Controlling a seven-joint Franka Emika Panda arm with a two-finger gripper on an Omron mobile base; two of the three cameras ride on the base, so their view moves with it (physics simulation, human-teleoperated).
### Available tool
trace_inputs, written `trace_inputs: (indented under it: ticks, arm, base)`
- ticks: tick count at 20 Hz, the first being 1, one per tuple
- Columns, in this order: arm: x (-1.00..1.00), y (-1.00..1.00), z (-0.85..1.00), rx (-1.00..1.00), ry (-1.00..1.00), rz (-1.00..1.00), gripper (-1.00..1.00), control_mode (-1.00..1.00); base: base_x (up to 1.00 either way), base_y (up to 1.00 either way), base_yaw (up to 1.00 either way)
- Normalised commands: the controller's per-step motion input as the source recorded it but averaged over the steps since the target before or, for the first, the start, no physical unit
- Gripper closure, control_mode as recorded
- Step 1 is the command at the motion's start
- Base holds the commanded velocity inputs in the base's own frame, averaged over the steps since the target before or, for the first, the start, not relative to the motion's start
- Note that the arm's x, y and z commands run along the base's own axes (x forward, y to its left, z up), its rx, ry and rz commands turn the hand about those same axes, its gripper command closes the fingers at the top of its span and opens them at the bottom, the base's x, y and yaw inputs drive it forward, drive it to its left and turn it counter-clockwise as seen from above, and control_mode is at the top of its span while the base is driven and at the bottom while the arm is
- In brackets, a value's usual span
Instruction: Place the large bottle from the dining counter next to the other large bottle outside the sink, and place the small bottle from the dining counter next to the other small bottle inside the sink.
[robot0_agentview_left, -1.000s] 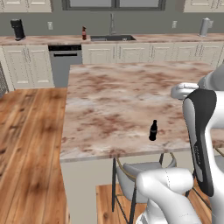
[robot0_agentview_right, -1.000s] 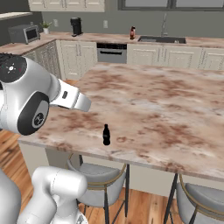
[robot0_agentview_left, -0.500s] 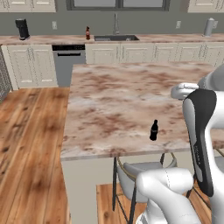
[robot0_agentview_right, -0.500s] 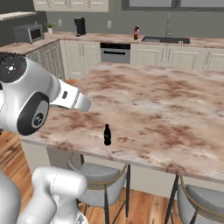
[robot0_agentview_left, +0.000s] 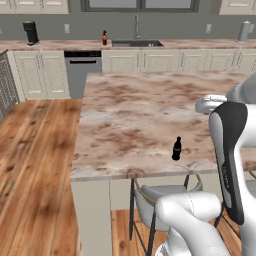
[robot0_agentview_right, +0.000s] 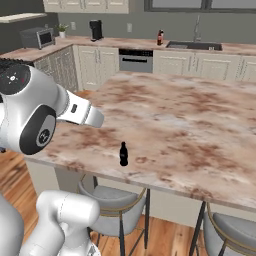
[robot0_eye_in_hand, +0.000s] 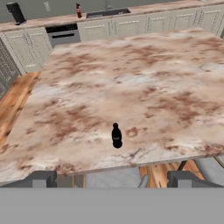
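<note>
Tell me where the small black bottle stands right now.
The small black bottle stands upright near the dining counter's front edge, above a grey stool.

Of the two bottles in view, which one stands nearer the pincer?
The small black bottle on the island, near its front edge; the red bottle stands far off beside the sink.

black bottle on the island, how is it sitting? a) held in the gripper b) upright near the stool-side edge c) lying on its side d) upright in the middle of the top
b: the black bottle stands upright on the island, close to the edge with the stools, and nothing is touching it.
</note>
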Motion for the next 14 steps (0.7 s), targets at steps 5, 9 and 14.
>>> trace_inputs:
  ticks: [5,9,14]
  arm:
    - [0.00,0.00,0.00,0.00,0.00,0.00,-1.00,1.00]
    - [0.00,0.00,0.00,0.00,0.00,0.00,-1.00,1.00]
    - [0.00,0.00,0.00,0.00,0.00,0.00,-1.00,1.00]
  base:
    - [0.11,-0.41,0.01]
    - [0.09,-0.33,0.01]
    - [0.06,-0.33,0.02]
